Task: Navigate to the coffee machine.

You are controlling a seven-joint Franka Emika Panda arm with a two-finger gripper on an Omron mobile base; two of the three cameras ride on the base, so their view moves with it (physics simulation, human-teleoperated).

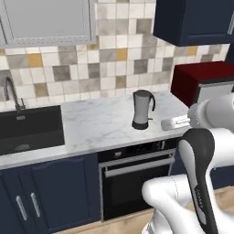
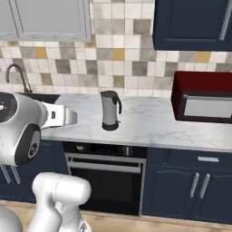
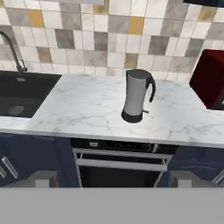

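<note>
The coffee machine is out of view. My gripper (image 3: 113, 179) hangs in front of the marble counter (image 3: 87, 109), above the level of its top. Its two fingertips (image 3: 43, 178) stand wide apart, open, with nothing between them. The hand faces a slim grey kettle (image 3: 136, 95) with a black handle, which stands upright in the middle of the counter. My white arm (image 1: 201, 173) rises at the lower right of the left base view, and the hand (image 2: 61, 115) pokes toward the counter.
A dark sink (image 1: 27, 128) with a curved tap (image 1: 13, 93) lies left of the kettle. A dark red microwave (image 2: 204, 97) stands at the right. Below are a black oven (image 2: 106, 179) and navy cabinets (image 2: 190, 186); more cabinets hang above.
</note>
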